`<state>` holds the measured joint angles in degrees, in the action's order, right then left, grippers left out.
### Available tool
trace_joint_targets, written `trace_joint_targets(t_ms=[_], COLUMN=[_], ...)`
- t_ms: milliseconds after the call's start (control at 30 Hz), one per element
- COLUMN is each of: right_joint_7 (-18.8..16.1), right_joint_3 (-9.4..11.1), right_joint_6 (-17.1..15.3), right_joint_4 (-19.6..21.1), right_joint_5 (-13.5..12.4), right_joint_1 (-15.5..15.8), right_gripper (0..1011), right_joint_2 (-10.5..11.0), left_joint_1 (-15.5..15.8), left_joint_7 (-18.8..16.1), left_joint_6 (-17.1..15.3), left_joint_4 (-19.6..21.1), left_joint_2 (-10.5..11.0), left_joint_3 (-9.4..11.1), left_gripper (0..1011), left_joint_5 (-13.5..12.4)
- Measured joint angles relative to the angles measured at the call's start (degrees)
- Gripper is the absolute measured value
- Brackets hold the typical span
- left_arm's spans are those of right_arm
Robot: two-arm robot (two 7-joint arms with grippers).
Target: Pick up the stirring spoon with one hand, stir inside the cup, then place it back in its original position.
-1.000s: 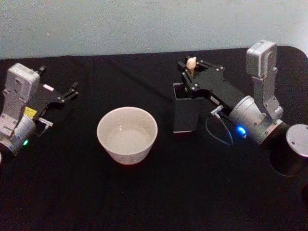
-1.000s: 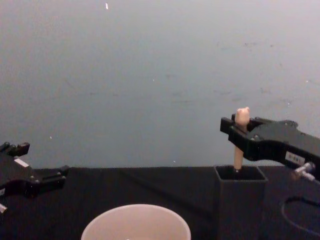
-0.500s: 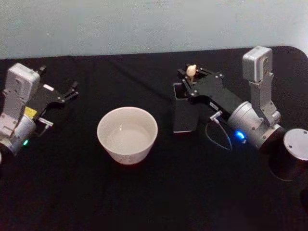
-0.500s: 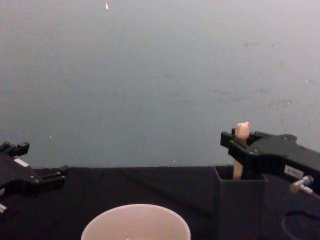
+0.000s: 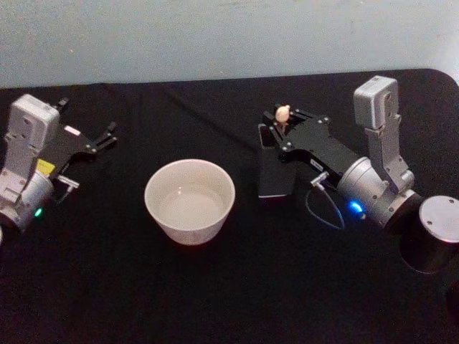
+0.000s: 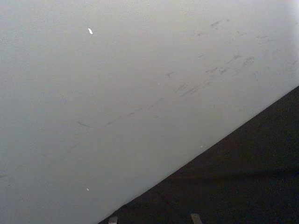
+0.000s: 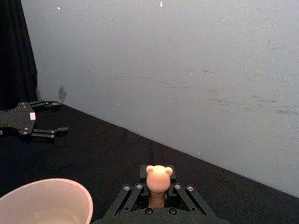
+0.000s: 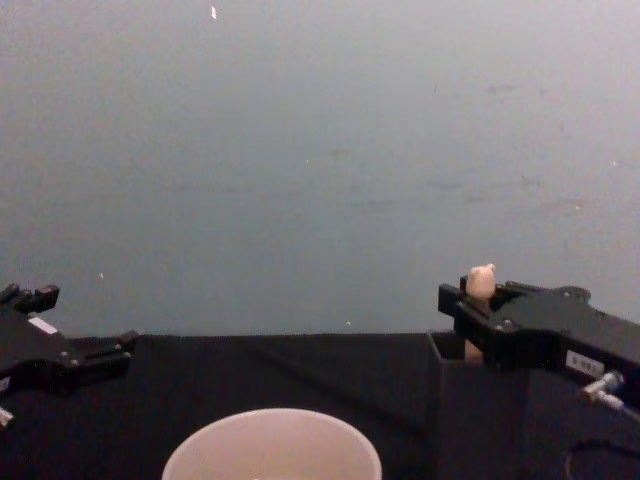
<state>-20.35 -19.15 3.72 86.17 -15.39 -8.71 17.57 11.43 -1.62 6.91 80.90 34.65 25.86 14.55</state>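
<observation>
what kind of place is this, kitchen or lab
Probably a lab test bench, not a kitchen: a black-draped table against a bare pale wall, with just a cup and a dark box holder.

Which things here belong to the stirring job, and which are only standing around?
Belonging to the job:
- stirring spoon, upright in the box holder
- cup
- right gripper, shut on the spoon's handle above the holder

Standing around:
- left gripper, open, parked at the table's left side
</observation>
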Motion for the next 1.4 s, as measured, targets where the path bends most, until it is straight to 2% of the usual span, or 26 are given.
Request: trace_joint_targets(t_ms=[400, 700, 733, 767, 900, 967, 1000, 1067, 1133, 1267, 1400], right_joint_7=[0.00, -0.03, -0.03, -0.03, -0.05, -0.05, -0.06, -0.06, -0.07, -0.08, -0.13], right_joint_3=[0.02, 0.04, 0.04, 0.04, 0.04, 0.04, 0.04, 0.04, 0.04, 0.04, 0.05], right_joint_6=[-0.01, 0.01, 0.02, 0.02, 0.03, 0.03, 0.03, 0.03, 0.03, 0.03, 0.08], right_joint_4=[-0.01, -0.01, -0.01, -0.01, -0.01, -0.01, -0.01, -0.01, -0.01, -0.01, -0.01], right_joint_5=[-0.08, -0.19, -0.20, -0.20, -0.22, -0.23, -0.24, -0.24, -0.25, -0.28, -0.34], right_joint_1=[0.00, -0.01, -0.01, -0.01, -0.01, -0.01, -0.01, -0.01, -0.01, -0.01, -0.02], right_gripper=[229, 498, 559, 559, 702, 739, 794, 830, 918, 993, 1002], right_joint_2=[0.01, 0.01, 0.01, 0.01, 0.01, 0.01, 0.01, 0.01, 0.01, 0.01, 0.01], left_joint_1=[0.00, 0.00, 0.00, 0.00, 0.00, 0.00, 0.00, 0.00, 0.00, 0.00, 0.00], left_joint_7=[0.00, 0.00, 0.00, 0.00, 0.00, 0.00, 0.00, 0.00, 0.00, 0.00, 0.00], left_joint_6=[0.00, 0.00, 0.00, 0.00, 0.00, 0.00, 0.00, 0.00, 0.00, 0.00, 0.00], left_joint_4=[0.00, 0.00, 0.00, 0.00, 0.00, 0.00, 0.00, 0.00, 0.00, 0.00, 0.00], left_joint_2=[0.00, 0.00, 0.00, 0.00, 0.00, 0.00, 0.00, 0.00, 0.00, 0.00, 0.00], left_joint_3=[0.00, 0.00, 0.00, 0.00, 0.00, 0.00, 0.00, 0.00, 0.00, 0.00, 0.00], left_gripper=[1001, 1001, 1001, 1001, 1001, 1001, 1001, 1001, 1001, 1001, 1001], left_joint_5=[0.00, 0.00, 0.00, 0.00, 0.00, 0.00, 0.00, 0.00, 0.00, 0.00, 0.00])
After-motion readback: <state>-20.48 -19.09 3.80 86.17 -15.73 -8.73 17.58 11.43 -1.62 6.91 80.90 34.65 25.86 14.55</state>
